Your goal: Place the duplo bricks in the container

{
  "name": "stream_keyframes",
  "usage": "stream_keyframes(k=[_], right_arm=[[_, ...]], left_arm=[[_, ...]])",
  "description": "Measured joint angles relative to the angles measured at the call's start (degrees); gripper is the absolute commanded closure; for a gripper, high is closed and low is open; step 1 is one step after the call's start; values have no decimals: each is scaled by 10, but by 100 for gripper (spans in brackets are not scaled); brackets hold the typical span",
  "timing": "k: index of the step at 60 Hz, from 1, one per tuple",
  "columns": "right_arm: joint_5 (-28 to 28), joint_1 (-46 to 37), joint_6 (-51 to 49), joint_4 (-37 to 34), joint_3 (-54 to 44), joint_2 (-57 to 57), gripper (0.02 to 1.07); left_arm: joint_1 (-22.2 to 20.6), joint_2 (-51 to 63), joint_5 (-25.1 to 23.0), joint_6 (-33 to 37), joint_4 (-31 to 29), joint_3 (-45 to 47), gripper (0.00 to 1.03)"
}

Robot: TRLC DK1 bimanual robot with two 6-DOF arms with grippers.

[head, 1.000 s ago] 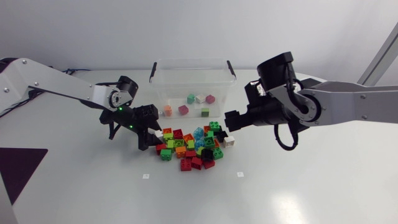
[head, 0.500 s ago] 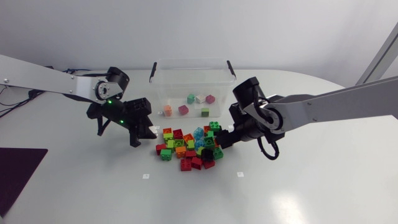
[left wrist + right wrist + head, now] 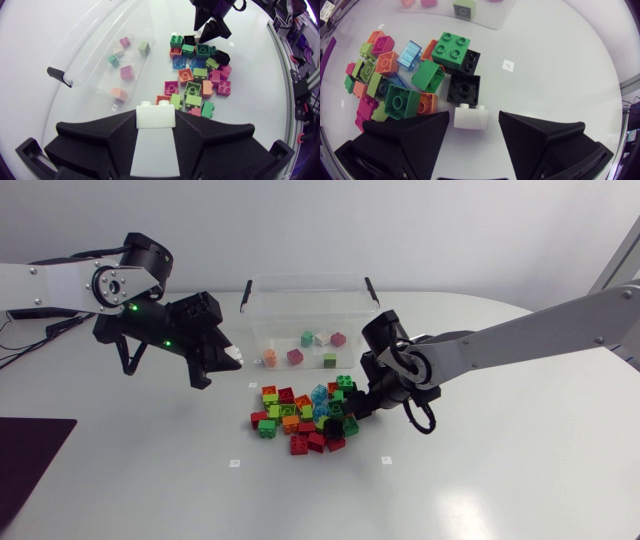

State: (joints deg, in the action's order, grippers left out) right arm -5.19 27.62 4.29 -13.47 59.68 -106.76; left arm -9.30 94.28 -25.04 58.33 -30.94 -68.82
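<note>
Left gripper [image 3: 156, 122] is clamped on the held white brick [image 3: 155, 114], one finger bearing on each opposite side with the studs pointing forward past the fingertips. It hangs above the table [image 3: 480, 480] just beside the near end of the container [image 3: 310, 278] and short of its opening, which I judge to be a carrying posture ahead of a drop. Right gripper [image 3: 474, 124] sits low at the right edge of the pile [image 3: 305, 420], its fingers spread wide to either side of the loose white brick [image 3: 471, 118]. A gap shows on both sides, so it grips nothing. I judge this to be a straddle set up for a pick, made easier because that brick lies apart from the heap, with only a black brick [image 3: 463, 90] just beside it. The container is open-topped and stands behind the pile, within reach of both arms. Count: one container with two black latch handles, and six stored bricks [image 3: 127, 72] on its floor, one each of orange, magenta, teal, cream, pink and green. There are two white bricks outside it, one held and one on the table. The pile appears to hold a little over twenty bricks in green, lime, orange, red, pink, blue and black, but overlaps prevent an exact count.
</note>
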Motion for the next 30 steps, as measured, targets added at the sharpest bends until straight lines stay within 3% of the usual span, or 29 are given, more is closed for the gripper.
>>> stream_keyframes(k=[8,30], right_arm=[[0,0,0,2,4,-11,64],[-7,0,-1,-14,-4,24,67]], left_arm=[[-17,-5,0,-28,-1,-13,71],[-40,11,1,-117,8,-111,71]])
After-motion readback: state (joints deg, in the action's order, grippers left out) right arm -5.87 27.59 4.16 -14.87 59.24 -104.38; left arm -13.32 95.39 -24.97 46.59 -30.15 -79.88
